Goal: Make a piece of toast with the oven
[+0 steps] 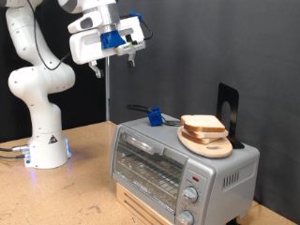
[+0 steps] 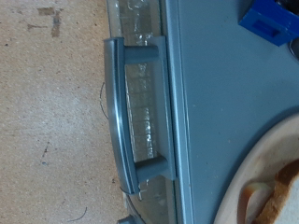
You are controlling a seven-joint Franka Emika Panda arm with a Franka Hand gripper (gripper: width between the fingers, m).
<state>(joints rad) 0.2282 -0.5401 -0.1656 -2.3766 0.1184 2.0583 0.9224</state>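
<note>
Exterior view: fingers (image 1: 112,58) seemingly apart, empty, high above oven (image 1: 183,167).

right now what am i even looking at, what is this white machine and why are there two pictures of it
The white machine is a robot arm bolted to a wooden table. At its end is the gripper, its grasping hand; it hangs in the air above the oven and holds nothing.

The exterior view is taken by a camera standing off the arm. The wrist view comes from a camera on the hand itself, looking down at the oven's door handle.

The oven is a silver toaster oven with its glass door shut. On its top lie a round wooden board with slices of bread on it, a small blue block and a black stand.
</note>
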